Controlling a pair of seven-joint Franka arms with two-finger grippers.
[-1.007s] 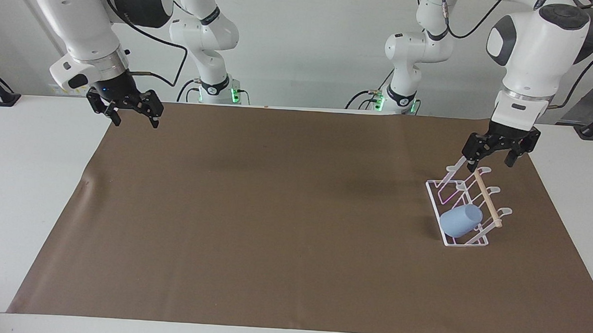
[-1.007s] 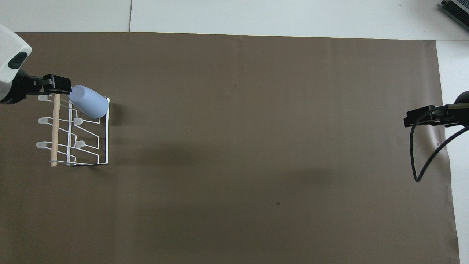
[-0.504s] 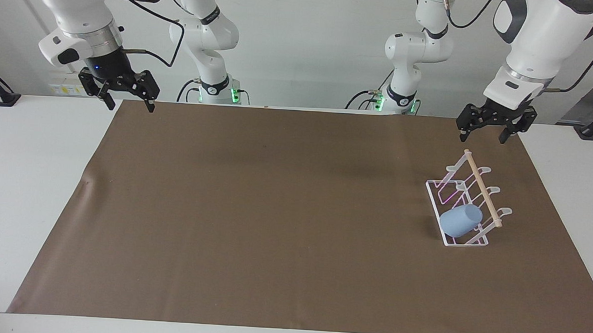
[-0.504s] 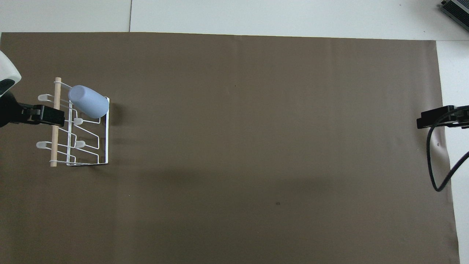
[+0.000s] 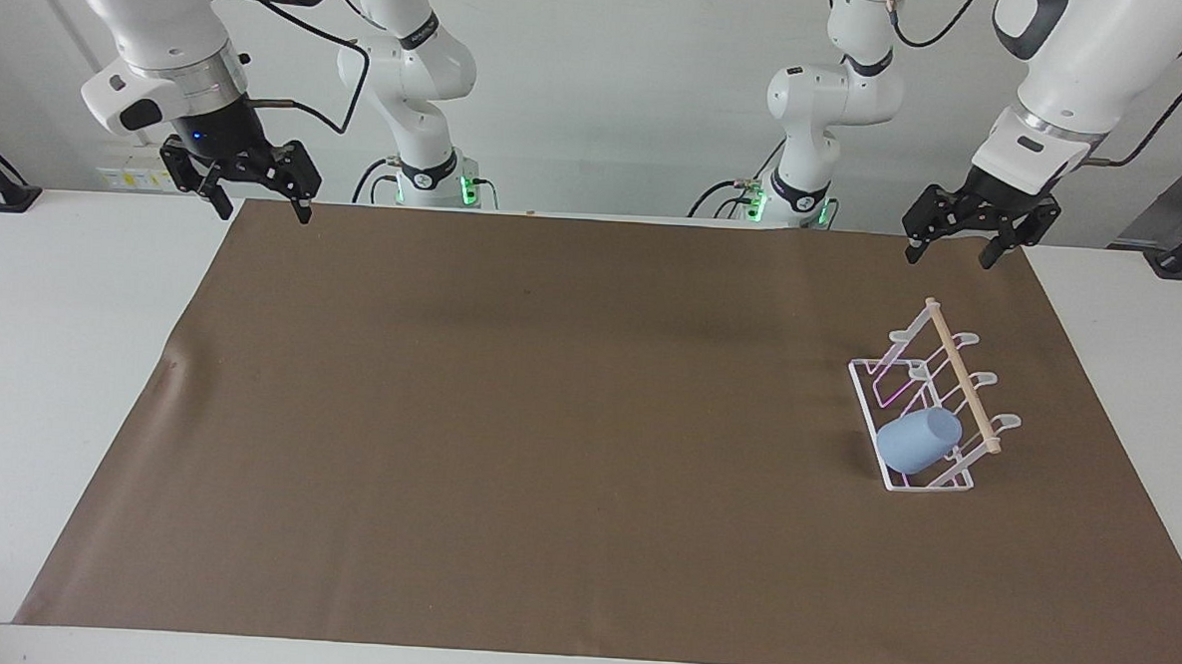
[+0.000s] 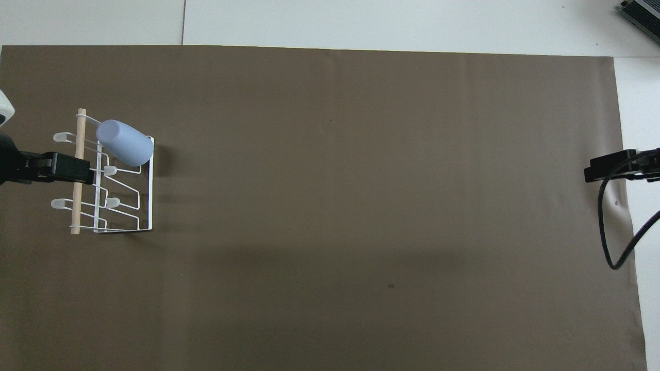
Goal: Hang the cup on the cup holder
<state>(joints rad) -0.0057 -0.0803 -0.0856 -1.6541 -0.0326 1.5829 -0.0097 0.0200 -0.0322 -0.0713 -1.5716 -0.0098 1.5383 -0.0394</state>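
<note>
The light-blue cup (image 5: 917,439) (image 6: 125,142) hangs tilted on a prong of the white wire cup holder (image 5: 932,407) (image 6: 111,185), at the holder's end farthest from the robots. The holder stands on the brown mat toward the left arm's end of the table, with a wooden dowel (image 5: 963,374) along its top. High above the holder, my left gripper (image 5: 950,250) (image 6: 77,172) hangs open and empty. Over the mat's edge at the right arm's end, my right gripper (image 5: 258,206) (image 6: 600,170) is raised, open and empty.
A brown mat (image 5: 547,420) covers most of the white table (image 5: 52,348). A black cable (image 6: 613,232) loops down from the right arm. The two arm bases (image 5: 428,180) (image 5: 796,196) stand at the table's edge.
The left gripper has risen and drawn back toward the robots. The right gripper has also lifted. Cup and holder have not moved.
</note>
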